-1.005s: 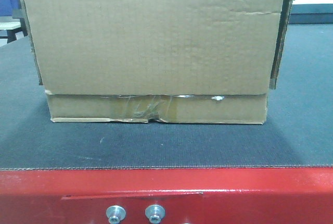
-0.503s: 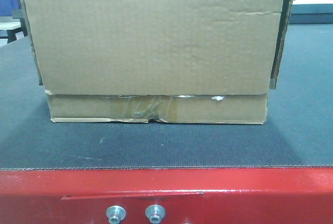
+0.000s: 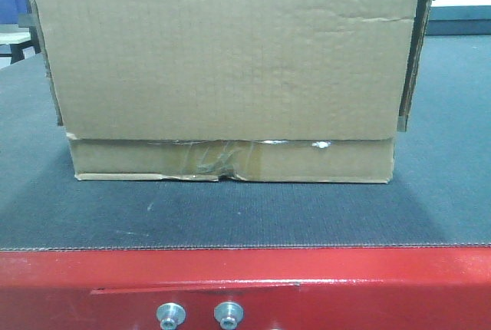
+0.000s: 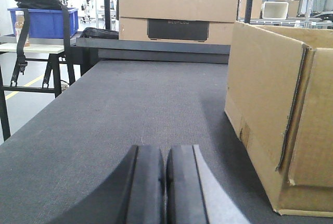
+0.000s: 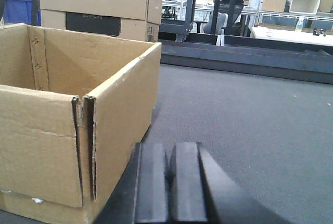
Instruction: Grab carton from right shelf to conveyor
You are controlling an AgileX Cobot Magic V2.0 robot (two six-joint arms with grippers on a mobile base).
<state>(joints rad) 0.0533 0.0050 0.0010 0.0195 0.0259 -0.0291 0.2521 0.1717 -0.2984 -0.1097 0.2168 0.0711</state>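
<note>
The carton (image 3: 230,61), a large brown cardboard box with wrinkled tape along its lower seam, rests on the dark belt of the conveyor (image 3: 230,215), behind the red frame edge (image 3: 322,280). In the left wrist view the carton (image 4: 265,99) stands to the right of my left gripper (image 4: 165,153), which is shut on nothing, low over the belt and apart from the box. In the right wrist view the open-topped carton (image 5: 119,104) stands to the left of my right gripper (image 5: 169,151), also shut and empty. The right shelf is out of view.
A second cardboard box (image 4: 177,13) sits at the far end of the belt. A blue bin (image 4: 41,22) stands on a trestle table beyond the belt's left edge. Tables with white bins (image 5: 304,2) lie beyond the far right.
</note>
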